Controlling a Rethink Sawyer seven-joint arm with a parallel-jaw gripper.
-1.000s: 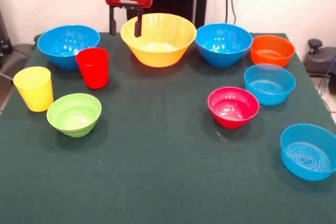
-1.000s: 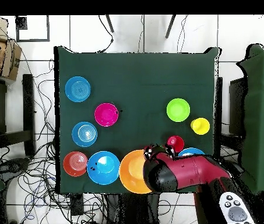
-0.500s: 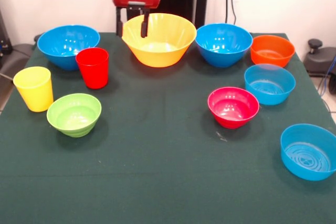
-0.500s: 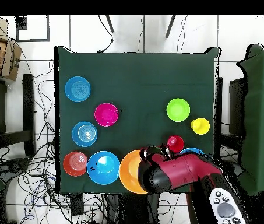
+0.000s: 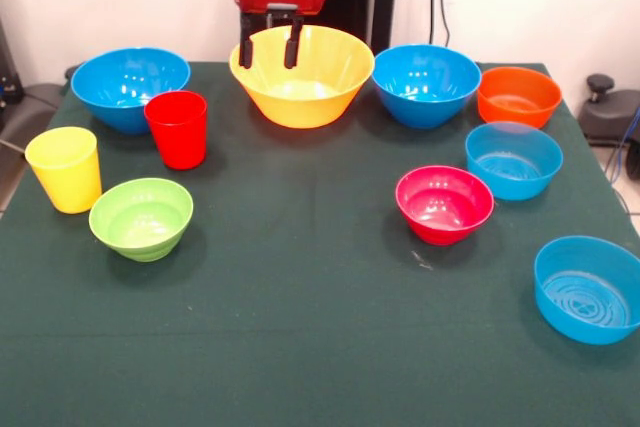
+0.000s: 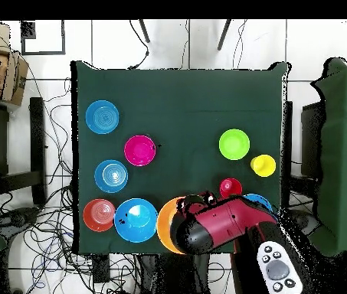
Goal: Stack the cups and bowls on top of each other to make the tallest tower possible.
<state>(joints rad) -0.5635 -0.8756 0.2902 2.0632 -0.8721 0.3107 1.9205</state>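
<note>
The big yellow-orange bowl [image 5: 302,75] stands at the table's far middle, and the arm half covers it in the overhead view [image 6: 165,226]. My gripper [image 5: 268,49] hangs open over its back left rim with nothing between the fingers [image 5: 245,52]. From overhead the gripper [image 6: 199,200] shows at the bowl's edge. On the left are a deep blue bowl [image 5: 130,87], the red cup [image 5: 178,129], the yellow cup [image 5: 65,169] and a light green bowl [image 5: 141,217]. On the right are a deep blue bowl [image 5: 426,84], an orange bowl [image 5: 518,95], two paler blue bowls [image 5: 513,159] [image 5: 587,289] and a pink-red bowl [image 5: 444,204].
Every cup and bowl stands alone on the dark green cloth [image 5: 300,327]. From overhead, the red cup [image 6: 230,187] is close beside the arm [image 6: 230,226], which hides most of a deep blue bowl [image 6: 259,200]. Cables lie on the floor round the table.
In the front view my gripper has slid right, from beside the big bowl's left edge to over its rim. The cups and bowls have not moved.
</note>
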